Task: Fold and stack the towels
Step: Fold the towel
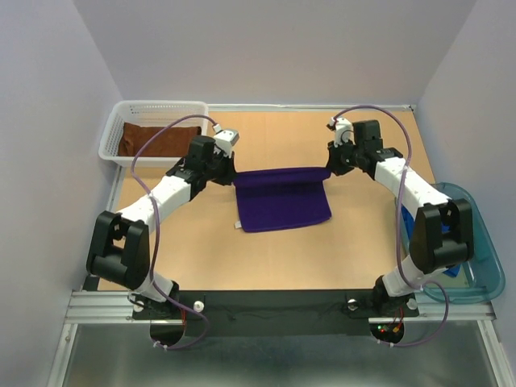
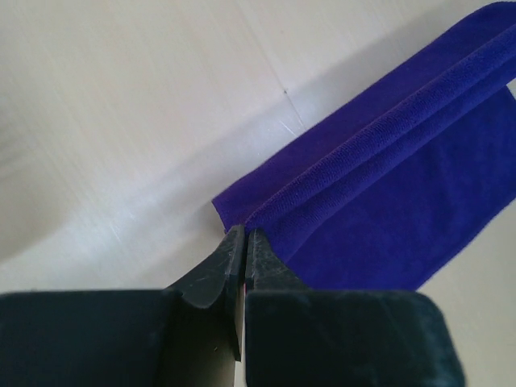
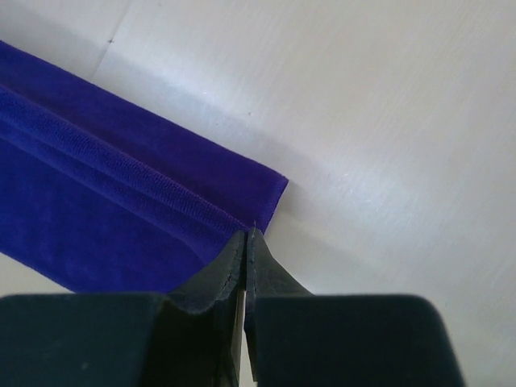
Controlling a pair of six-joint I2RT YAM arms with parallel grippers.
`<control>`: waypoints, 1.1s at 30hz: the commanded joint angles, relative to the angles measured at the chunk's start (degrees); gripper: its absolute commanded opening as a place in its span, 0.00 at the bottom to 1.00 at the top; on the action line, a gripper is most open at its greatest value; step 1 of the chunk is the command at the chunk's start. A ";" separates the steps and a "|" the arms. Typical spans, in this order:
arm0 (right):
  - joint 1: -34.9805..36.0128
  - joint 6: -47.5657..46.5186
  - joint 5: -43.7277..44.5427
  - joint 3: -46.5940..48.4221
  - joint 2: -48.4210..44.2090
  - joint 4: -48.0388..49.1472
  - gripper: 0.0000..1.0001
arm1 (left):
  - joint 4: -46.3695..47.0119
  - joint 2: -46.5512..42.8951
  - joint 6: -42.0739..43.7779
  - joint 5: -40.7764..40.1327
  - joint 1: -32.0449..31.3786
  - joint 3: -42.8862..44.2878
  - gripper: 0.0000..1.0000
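Observation:
The dark purple towel (image 1: 282,197) lies in the middle of the table, its far edge lifted and stretched between both grippers. My left gripper (image 1: 229,172) is shut on the towel's far left corner; in the left wrist view the jaws (image 2: 244,235) pinch the hem of the purple towel (image 2: 387,201). My right gripper (image 1: 329,168) is shut on the far right corner, the hem of the purple towel (image 3: 121,201) pinched at the fingertips (image 3: 248,235). A rust-brown towel (image 1: 157,139) lies folded in the white basket (image 1: 113,129). A bright blue towel (image 1: 407,219) shows in part in the blue tub, behind the right arm.
The white basket stands at the far left corner. A translucent blue tub (image 1: 484,250) sits at the right edge. Grey walls close in the table on three sides.

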 commanded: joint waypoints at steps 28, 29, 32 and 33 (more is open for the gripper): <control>-0.77 18.90 3.29 -9.14 -7.28 1.22 0.01 | -6.04 -13.77 -21.89 -7.68 -6.93 -17.21 0.00; -0.77 19.16 2.76 -9.75 -7.46 1.39 0.00 | -5.95 -13.68 -22.07 -7.77 -7.19 -17.48 0.00; -0.77 20.66 2.76 -12.21 -7.55 1.30 0.01 | -5.95 -12.89 -23.64 -8.38 -7.81 -18.53 0.00; -0.77 21.62 2.76 -13.52 -7.46 1.30 0.01 | -5.77 -12.45 -24.26 -8.21 -8.33 -19.23 0.00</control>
